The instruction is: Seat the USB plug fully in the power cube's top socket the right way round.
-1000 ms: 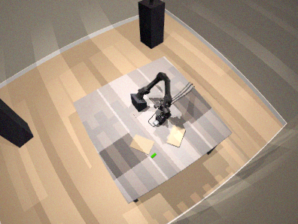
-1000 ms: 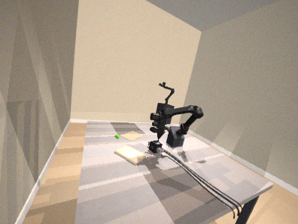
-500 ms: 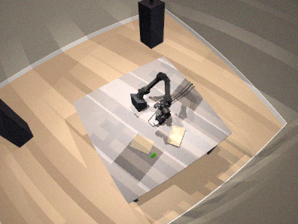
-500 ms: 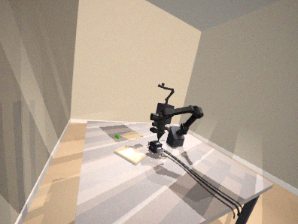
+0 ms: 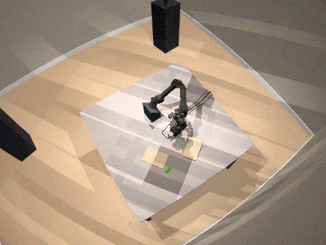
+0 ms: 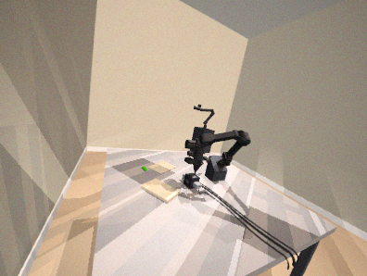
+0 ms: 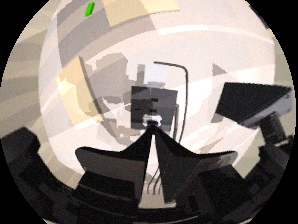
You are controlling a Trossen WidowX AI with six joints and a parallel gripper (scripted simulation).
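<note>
Pale table, black robot arm at right, two flat tan boards at left, black power cube, gripper almost closed, pinching the USB plug above cube's top, green block far left.

You have one robot arm, one power cube, one green block, two pale tan slabs and, in the top view, two dark pillars; you count one table.
</note>
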